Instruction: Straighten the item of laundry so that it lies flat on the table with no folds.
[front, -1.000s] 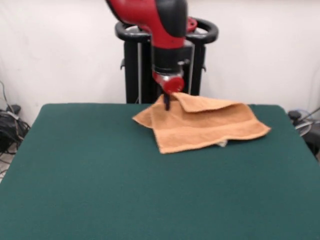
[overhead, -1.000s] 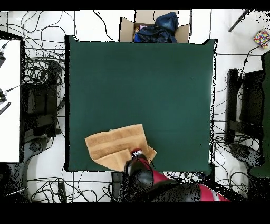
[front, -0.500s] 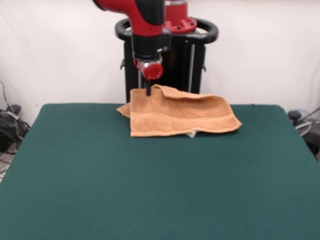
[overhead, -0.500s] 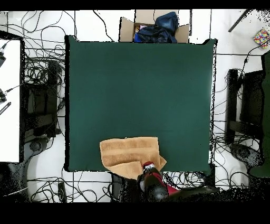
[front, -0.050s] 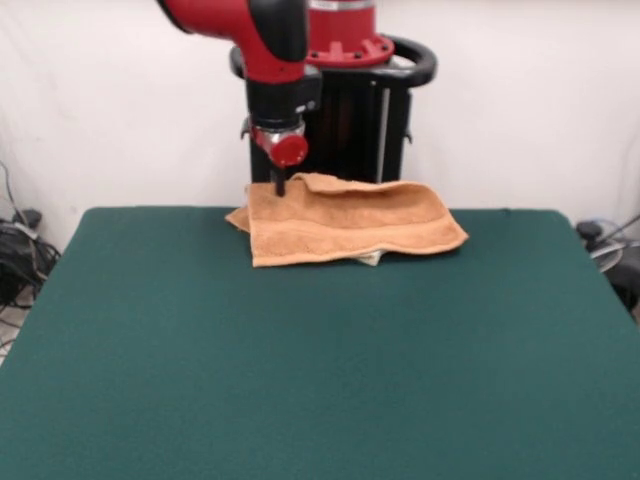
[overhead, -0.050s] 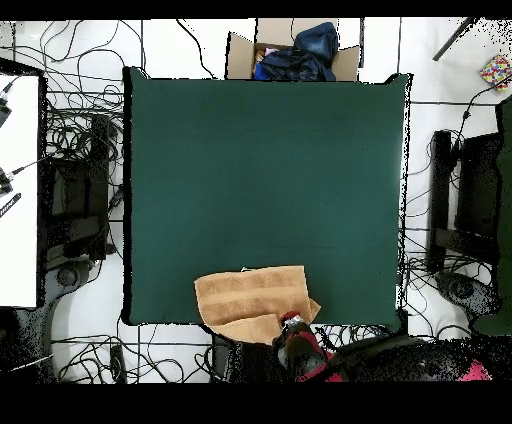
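While my gripper (front, -0.050s: 279, 186) hangs at the towel's upper corner, its fingers are pinched together on that edge of the orange-tan terry towel (front, -0.050s: 345, 222), which is doubled over, with a bit of white label (front, -0.050s: 370, 259) poking out underneath. The towel sits right at the table's (front, -0.050s: 300, 380) edge by my base, and from overhead one corner looks to reach past that edge (overhead, -0.050s: 255, 300). Loads of bare green felt everywhere else. Around the table: white wall behind me, cables all over the floor, and a cardboard box (overhead, -0.050s: 290, 55) with dark cloth past the opposite side.
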